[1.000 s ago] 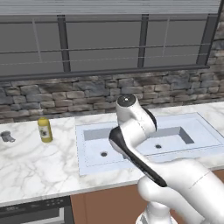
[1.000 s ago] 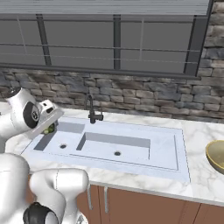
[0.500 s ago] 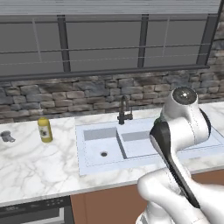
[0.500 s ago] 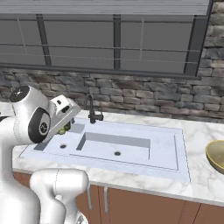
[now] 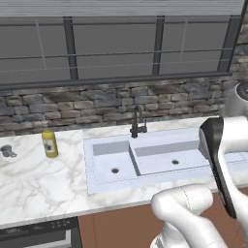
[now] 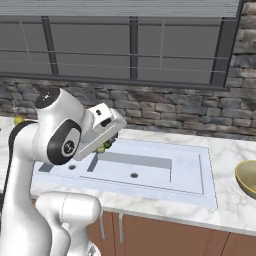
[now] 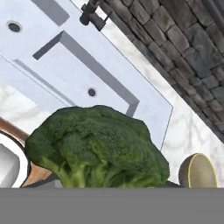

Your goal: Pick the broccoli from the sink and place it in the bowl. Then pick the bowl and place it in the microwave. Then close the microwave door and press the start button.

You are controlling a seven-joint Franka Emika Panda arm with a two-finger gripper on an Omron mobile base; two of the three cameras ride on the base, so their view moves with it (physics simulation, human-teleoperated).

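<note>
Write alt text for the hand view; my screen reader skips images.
A dark-green broccoli floret with a pale stem sits close to the camera, above a pale grey-white double-basin sink set in a marble counter. An olive-yellow round bowl rests on the counter nearby.

The arm (image 6: 60, 135) is built of smooth, glossy white rounded segments, joined by black bands and round black joint caps ringed in grey, with a long black strip along one link (image 5: 220, 164) and a boxy white hand carrying the pincer (image 6: 106, 144).
</note>
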